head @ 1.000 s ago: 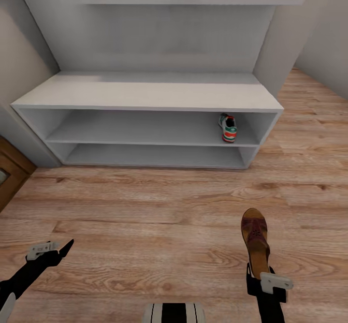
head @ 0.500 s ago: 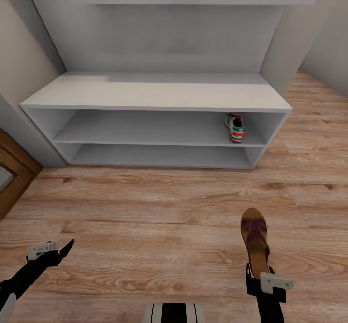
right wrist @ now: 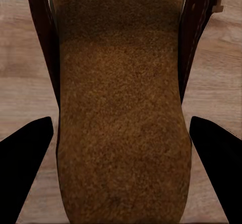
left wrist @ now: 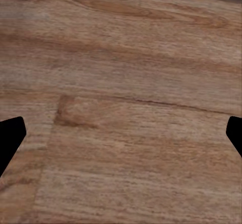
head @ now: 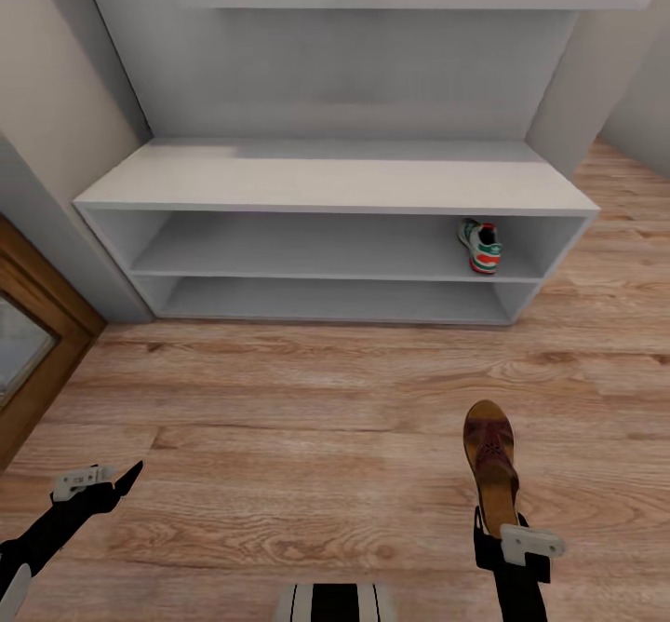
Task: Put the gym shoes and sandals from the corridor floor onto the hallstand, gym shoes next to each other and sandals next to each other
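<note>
Head view: right gripper (head: 502, 521) grips sandal (head: 493, 471) by its heel, toe pointing at rack (head: 335, 184), held above floor (head: 279, 417) for shelving. One sneaker (head: 481, 246) sits at upper shelf's right end. Left gripper (head: 102, 484) empty, fingers spread wide.

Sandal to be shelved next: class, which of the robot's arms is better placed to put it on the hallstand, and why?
The right. Its gripper already carries the sandal, toe pointing at the hallstand. The left gripper hangs open over bare floor.
</note>
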